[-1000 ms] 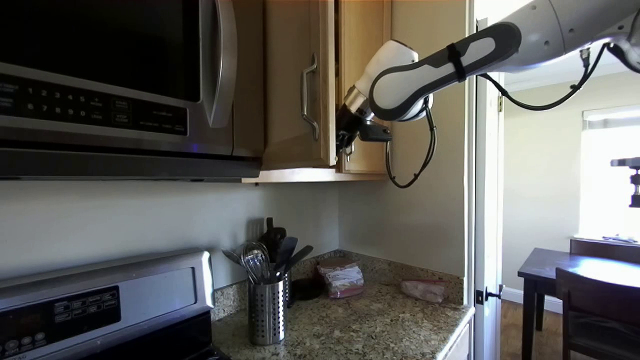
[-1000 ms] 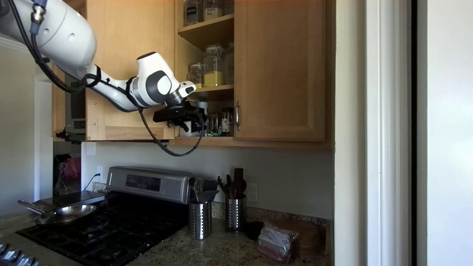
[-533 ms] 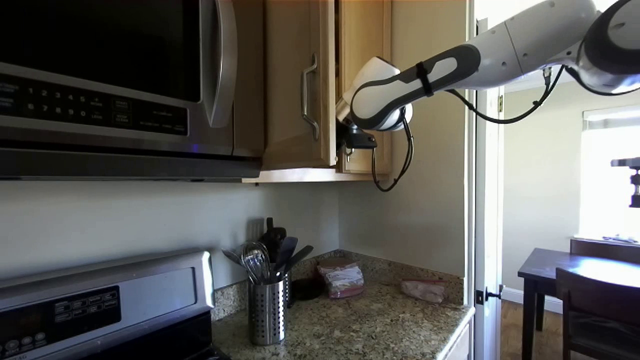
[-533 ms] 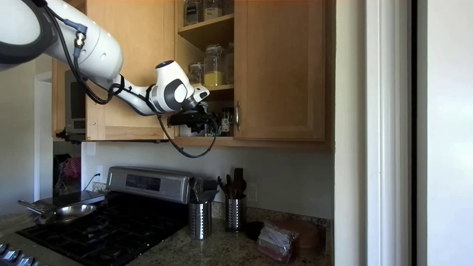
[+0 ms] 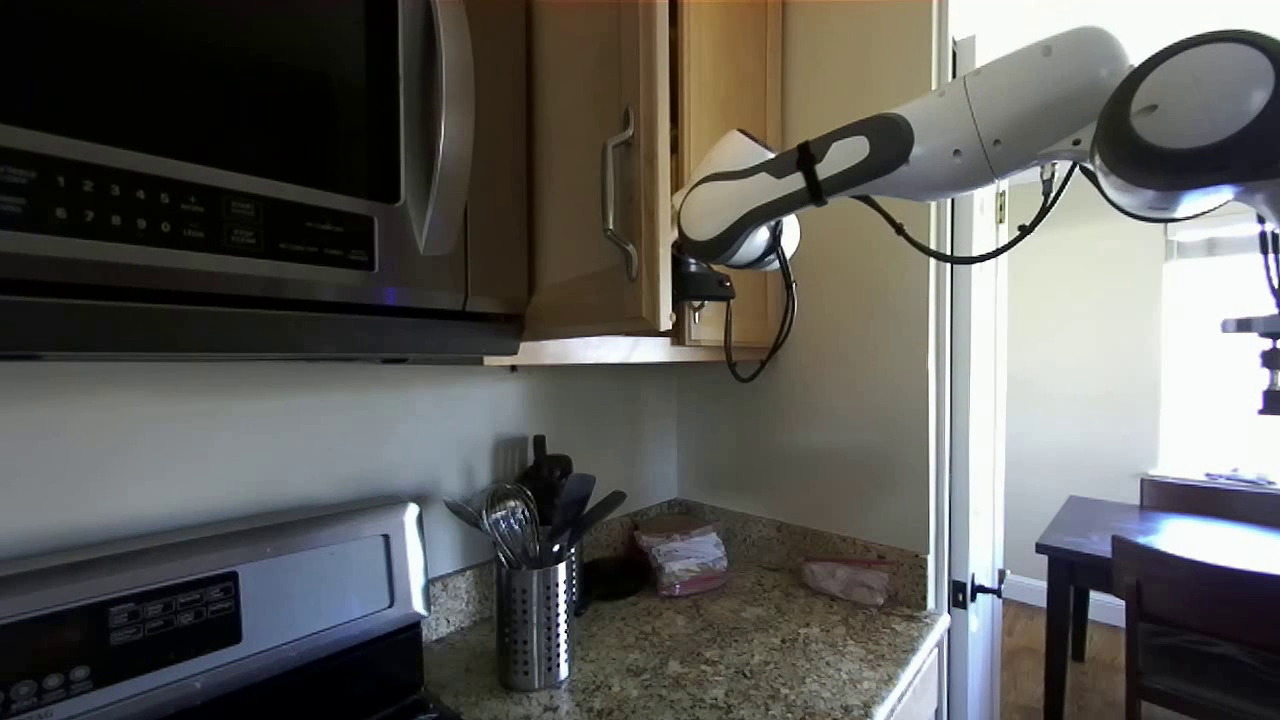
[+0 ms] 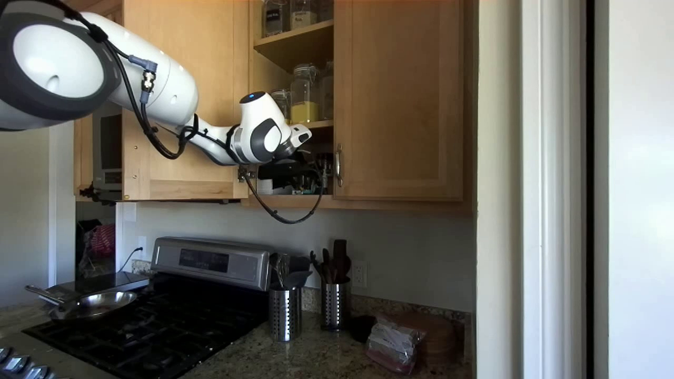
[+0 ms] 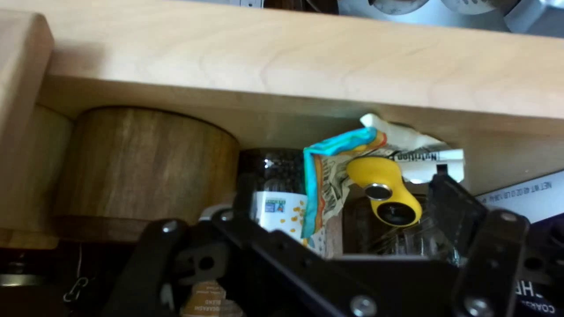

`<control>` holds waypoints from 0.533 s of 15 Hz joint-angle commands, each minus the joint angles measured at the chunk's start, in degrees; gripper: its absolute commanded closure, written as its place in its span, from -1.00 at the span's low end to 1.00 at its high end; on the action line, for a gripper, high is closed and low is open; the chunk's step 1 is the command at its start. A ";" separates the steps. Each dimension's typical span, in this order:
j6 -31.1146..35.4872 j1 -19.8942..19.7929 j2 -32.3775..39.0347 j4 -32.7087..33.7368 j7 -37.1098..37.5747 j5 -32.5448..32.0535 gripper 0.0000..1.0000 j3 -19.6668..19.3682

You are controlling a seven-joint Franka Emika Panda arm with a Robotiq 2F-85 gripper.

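Jaws stand wide across the lower half of the wrist view, their fingers (image 7: 456, 210) well apart; in the gap between them, right of the frame's centre, a yellow clip-like piece (image 7: 384, 188) lies against a crumpled packet (image 7: 333, 180) (turquoise edge, printed text); leftward of that come a dark-filled jar (image 7: 280, 174) and, at frame left, a round wooden container (image 7: 145, 163); in an exterior view the arm (image 6: 258, 134) reaches into an open cabinet (image 6: 397, 100) at upper centre, above a stove (image 6: 168, 321) at lower left.

I see the crumpled turquoise-edged packet (image 7: 335, 178) reads "Nutrition", the white box (image 7: 526, 199) "NET WT", the black microwave keypad (image 5: 180, 212) 0–9.
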 commanded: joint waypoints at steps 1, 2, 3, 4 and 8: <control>0.25 -1.35 2.92 4.03 -3.38 2.36 -0.79 0.96; 0.20 -1.51 3.45 4.55 -3.85 2.53 -0.58 1.03; 0.16 -1.66 3.88 4.97 -4.40 2.80 -0.32 1.12; 0.26 -1.75 4.34 5.31 -4.75 2.84 -0.15 1.11; 0.14 -2.38 5.58 6.16 -5.59 3.00 0.35 1.36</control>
